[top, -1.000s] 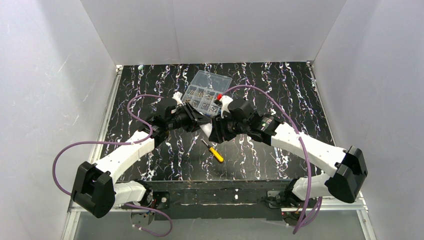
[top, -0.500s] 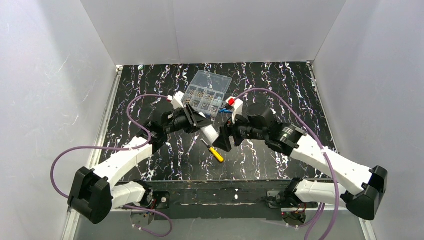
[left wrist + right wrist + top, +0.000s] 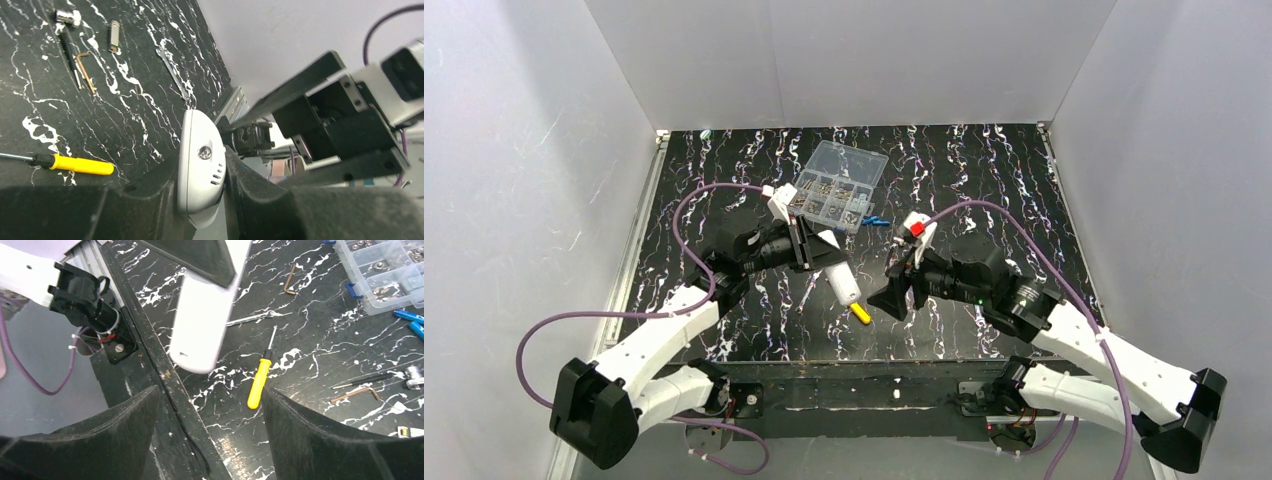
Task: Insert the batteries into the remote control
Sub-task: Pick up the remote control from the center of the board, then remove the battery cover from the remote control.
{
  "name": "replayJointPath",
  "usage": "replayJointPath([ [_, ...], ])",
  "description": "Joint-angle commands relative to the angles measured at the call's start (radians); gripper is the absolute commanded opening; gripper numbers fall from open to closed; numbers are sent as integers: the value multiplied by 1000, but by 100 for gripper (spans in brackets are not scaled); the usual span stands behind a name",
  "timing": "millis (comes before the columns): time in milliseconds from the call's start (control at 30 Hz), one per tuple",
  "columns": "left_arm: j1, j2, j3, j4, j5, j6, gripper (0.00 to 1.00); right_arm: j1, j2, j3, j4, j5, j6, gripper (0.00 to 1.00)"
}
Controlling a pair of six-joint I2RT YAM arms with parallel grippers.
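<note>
My left gripper [image 3: 822, 258] is shut on the white remote control [image 3: 841, 282] and holds it above the table, its free end pointing at the near edge. In the left wrist view the remote [image 3: 199, 165] sits clamped between the two fingers of that gripper [image 3: 202, 200]. My right gripper [image 3: 892, 297] is open and empty, to the right of the remote and apart from it. In the right wrist view the remote [image 3: 205, 315] hangs ahead of the open gripper [image 3: 215, 440]. Two blue batteries [image 3: 876, 220] lie beside the clear box; they also show in the right wrist view [image 3: 407, 316].
A clear compartment box [image 3: 837, 185] of small metal parts stands at the back middle. A yellow-handled screwdriver [image 3: 860, 313] lies under the remote's end. Hex keys [image 3: 357, 392] and small metal bits lie scattered on the black marbled table. The table's front rail [image 3: 170, 385] is close.
The right gripper has let go of the remote and drawn back to the right and nearer. The left gripper has carried the remote toward the near edge.
</note>
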Motion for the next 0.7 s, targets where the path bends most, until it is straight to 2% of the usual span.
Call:
replayJointPath([
  [0,-1,-72,49,-13,127,127,0,5,-83,-88,169,36,-85,82],
  [133,-1,-95,58,-57,155,168,0,6,-152,-180,275,39,-182,80],
  [267,-3,-104,59,-80,144,153,0,6,-175,-216,286,20,-322,78],
  [367,-1,-94,56,-70,119,82,0,7,-155,-185,204,-1,-422,73],
  [433,-1,-86,51,-50,110,17,0,7,-142,-161,153,-21,-476,60],
  [500,-1,-85,42,-35,87,-44,0,7,-138,-135,127,-56,-527,52],
  [667,-1,-77,14,-26,34,-184,0,7,-166,-117,106,-172,-677,51],
])
